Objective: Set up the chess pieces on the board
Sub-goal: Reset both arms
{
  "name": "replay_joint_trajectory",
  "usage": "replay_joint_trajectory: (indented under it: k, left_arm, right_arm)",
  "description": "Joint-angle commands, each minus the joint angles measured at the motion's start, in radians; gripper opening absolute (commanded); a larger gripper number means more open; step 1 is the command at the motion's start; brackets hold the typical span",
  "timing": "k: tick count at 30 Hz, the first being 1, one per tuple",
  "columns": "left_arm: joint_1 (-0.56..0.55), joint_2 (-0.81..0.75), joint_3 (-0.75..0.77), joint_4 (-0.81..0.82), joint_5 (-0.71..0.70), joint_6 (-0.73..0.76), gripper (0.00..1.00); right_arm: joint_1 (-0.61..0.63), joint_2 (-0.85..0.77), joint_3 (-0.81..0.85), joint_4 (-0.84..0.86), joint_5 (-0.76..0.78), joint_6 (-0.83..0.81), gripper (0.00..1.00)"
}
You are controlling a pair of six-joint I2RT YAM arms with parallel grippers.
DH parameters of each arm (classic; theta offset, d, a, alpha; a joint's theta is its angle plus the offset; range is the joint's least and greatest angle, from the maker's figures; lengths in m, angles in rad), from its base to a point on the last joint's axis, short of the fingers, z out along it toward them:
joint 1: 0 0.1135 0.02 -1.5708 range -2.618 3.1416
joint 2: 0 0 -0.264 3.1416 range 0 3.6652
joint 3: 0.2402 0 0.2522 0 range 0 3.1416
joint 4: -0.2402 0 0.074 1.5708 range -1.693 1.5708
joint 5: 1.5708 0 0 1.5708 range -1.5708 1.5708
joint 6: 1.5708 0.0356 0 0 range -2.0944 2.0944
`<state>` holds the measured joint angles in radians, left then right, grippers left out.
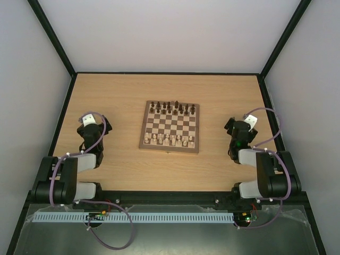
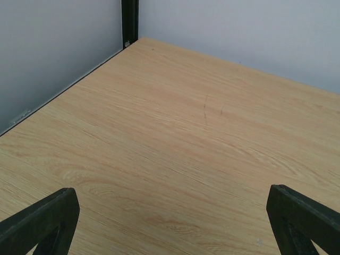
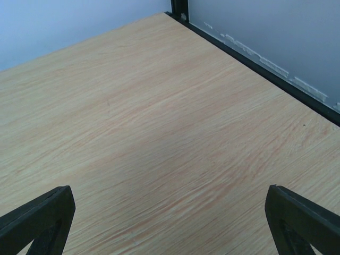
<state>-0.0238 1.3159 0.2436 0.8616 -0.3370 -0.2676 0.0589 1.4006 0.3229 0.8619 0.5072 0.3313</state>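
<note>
The chessboard (image 1: 146, 125) lies at the table's middle in the top view. Several pale chess pieces (image 1: 169, 139) stand on its near rows. Dark brown pieces (image 1: 172, 108) stand on its far rows. My left gripper (image 1: 89, 121) rests left of the board, well apart from it. Its fingers (image 2: 45, 218) are spread wide over bare tabletop, holding nothing. My right gripper (image 1: 236, 126) rests right of the board, also apart. Its fingers (image 3: 303, 218) are spread wide and empty. Neither wrist view shows the board or any piece.
The light-wood tabletop (image 1: 117, 164) is ringed by a black frame and grey walls. The left wrist view shows the wall corner post (image 2: 129, 21). The right wrist view shows the black edge rail (image 3: 265, 71). A white cable rail (image 1: 133, 217) runs along the near edge.
</note>
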Motion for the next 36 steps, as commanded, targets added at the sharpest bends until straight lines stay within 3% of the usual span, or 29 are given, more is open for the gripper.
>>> replay_joint_trajectory:
  k: [1, 8, 10, 13, 17, 20, 22, 27, 29, 36]
  left_arm:
    - [0.016, 0.007, 0.01, 0.113, 0.016, 0.025, 0.99]
    - [0.049, 0.083, 0.074, 0.1, -0.007, 0.042, 0.99]
    - [0.052, 0.113, 0.039, 0.21, -0.041, 0.035, 0.99]
    - [0.044, 0.136, 0.099, 0.114, -0.061, 0.033, 1.0]
    - [0.017, 0.152, 0.095, 0.153, -0.03, 0.089, 1.0]
    - [0.011, 0.178, 0.037, 0.285, 0.076, 0.146, 0.99]
    - [0.03, 0.186, 0.015, 0.328, 0.135, 0.144, 0.99]
    - [0.033, 0.189, 0.014, 0.337, 0.14, 0.143, 1.0]
    - [0.032, 0.187, 0.014, 0.335, 0.138, 0.144, 0.99]
    - [0.013, 0.215, 0.01, 0.373, 0.149, 0.182, 1.0]
  right_arm:
    - [-0.004, -0.07, -0.045, 0.056, 0.004, 0.013, 0.99]
    - [-0.004, 0.019, -0.004, 0.135, -0.021, -0.05, 0.99]
    - [-0.013, 0.057, 0.05, 0.072, -0.033, -0.048, 0.99]
    - [-0.016, 0.071, 0.056, 0.074, -0.081, -0.068, 0.99]
    - [-0.004, 0.072, 0.049, 0.089, -0.105, -0.096, 0.99]
    - [0.008, 0.036, -0.02, 0.184, -0.147, -0.137, 0.99]
    - [0.035, 0.037, -0.103, 0.346, -0.243, -0.213, 0.99]
    - [0.049, 0.127, -0.179, 0.571, -0.155, -0.204, 0.99]
    - [0.045, 0.113, -0.128, 0.438, -0.141, -0.182, 0.99]
    - [0.033, 0.116, -0.107, 0.404, -0.162, -0.171, 0.99]
